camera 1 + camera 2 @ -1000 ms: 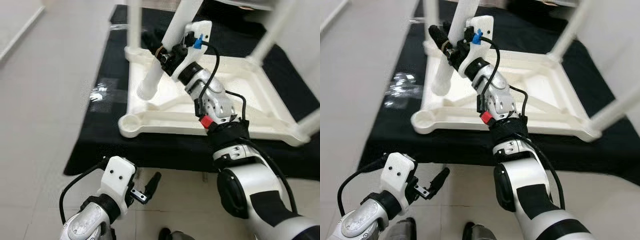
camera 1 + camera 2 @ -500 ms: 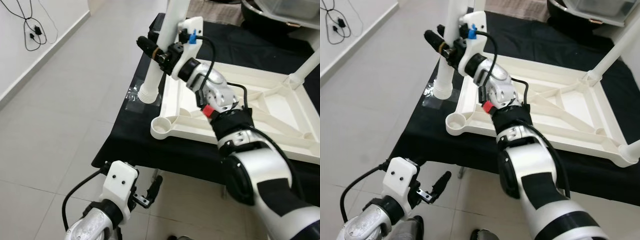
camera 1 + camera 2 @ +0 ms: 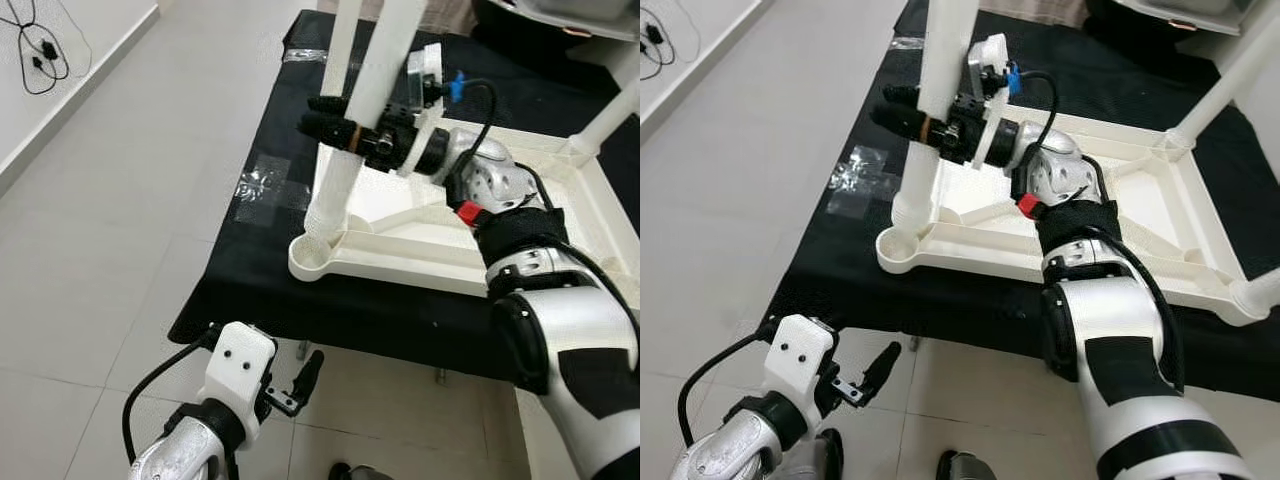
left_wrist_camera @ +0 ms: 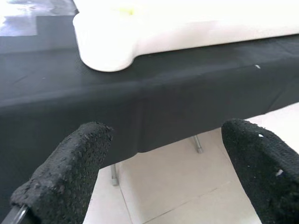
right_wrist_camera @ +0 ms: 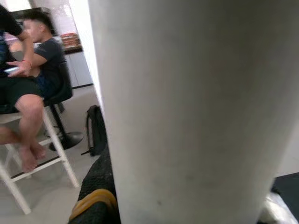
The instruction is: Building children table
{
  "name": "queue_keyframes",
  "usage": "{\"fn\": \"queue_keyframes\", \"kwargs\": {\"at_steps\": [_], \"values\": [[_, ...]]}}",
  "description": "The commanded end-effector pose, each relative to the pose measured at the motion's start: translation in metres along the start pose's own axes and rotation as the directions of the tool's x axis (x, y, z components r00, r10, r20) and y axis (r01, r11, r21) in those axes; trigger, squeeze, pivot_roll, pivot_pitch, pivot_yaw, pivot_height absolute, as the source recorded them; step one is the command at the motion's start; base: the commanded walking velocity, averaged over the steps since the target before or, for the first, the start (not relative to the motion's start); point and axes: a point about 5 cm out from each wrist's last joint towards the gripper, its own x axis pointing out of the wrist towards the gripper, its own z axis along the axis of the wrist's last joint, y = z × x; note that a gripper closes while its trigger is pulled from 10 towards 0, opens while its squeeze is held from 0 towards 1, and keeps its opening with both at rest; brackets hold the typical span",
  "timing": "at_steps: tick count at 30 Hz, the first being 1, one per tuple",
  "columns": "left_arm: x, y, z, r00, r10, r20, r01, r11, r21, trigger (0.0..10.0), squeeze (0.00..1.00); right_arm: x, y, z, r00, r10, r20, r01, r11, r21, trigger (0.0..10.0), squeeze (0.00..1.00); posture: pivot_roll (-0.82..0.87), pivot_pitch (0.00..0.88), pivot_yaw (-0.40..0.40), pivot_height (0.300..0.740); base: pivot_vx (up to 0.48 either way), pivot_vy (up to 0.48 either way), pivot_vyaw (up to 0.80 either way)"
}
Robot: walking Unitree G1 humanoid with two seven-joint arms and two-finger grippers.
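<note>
Left end effector (image 3: 300,383): held high over the tiled floor (image 3: 110,250), above the height of the counter top, just in front of the counter's near edge; its two black fingers (image 4: 70,163) are seen spread apart with nothing between them.
Counter (image 3: 250,290): covered by a black cloth; patches of clear tape (image 3: 262,182) are stuck near its left edge.
Table top (image 3: 400,255): a white plastic children's table top is laid upside down on the counter, ribbed underside up, with an open round corner socket (image 3: 312,258) at its near left corner.
Table leg (image 3: 345,165): a white tube is held steeply tilted, its lower end at or just above the corner socket; whether it is seated cannot be told.
Right end effector (image 3: 330,128): clenched around the table leg partway up, its black fingers wrapped on either side of the tube.
Other legs: a white leg (image 3: 605,115) is seen standing at the far right corner of the table top.
Person (image 5: 28,70): seated on a chair in the background of the right wrist view.
</note>
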Motion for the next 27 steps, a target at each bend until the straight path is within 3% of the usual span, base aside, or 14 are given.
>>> {"fn": "queue_keyframes", "kwargs": {"at_steps": [1, 8, 14, 27], "values": [[-0.003, -0.002, -0.002, 1.0, -0.003, -0.009, 0.003, 1.0, -0.004, 10.0, 0.0, -0.004, 0.0, 0.008, 0.999, 0.035, 0.008, -0.035, 0.999, -0.032, 10.0, 0.0, 0.13, 0.188, -0.155, 0.74, 0.0, 0.0, 0.0], [-0.005, -0.005, -0.001, 1.0, -0.017, -0.01, 0.017, 1.0, -0.001, 10.0, 0.0, -0.001, 0.008, -0.01, 0.989, 0.125, -0.076, -0.13, 0.99, -0.056, 10.0, 0.0, 0.14, 0.179, -0.148, 0.74, 0.0, 0.0, 0.0], [-0.006, -0.005, -0.001, 1.0, -0.024, -0.014, 0.024, 1.0, 0.002, 10.0, 0.0, 0.005, 0.012, -0.017, 0.982, 0.169, -0.081, -0.174, 0.983, -0.064, 10.0, 0.0, 0.15, 0.188, -0.149, 0.74, 0.0, 0.0, 0.0], [-0.007, -0.006, -0.001, 1.0, -0.024, -0.014, 0.024, 1.0, 0.003, 10.0, 0.0, 0.017, 0.011, -0.028, 0.989, 0.09, -0.121, -0.105, 0.986, -0.127, 10.0, 0.0, 0.15, 0.199, -0.15, 0.74, 0.0, 0.0, 0.0]]}}
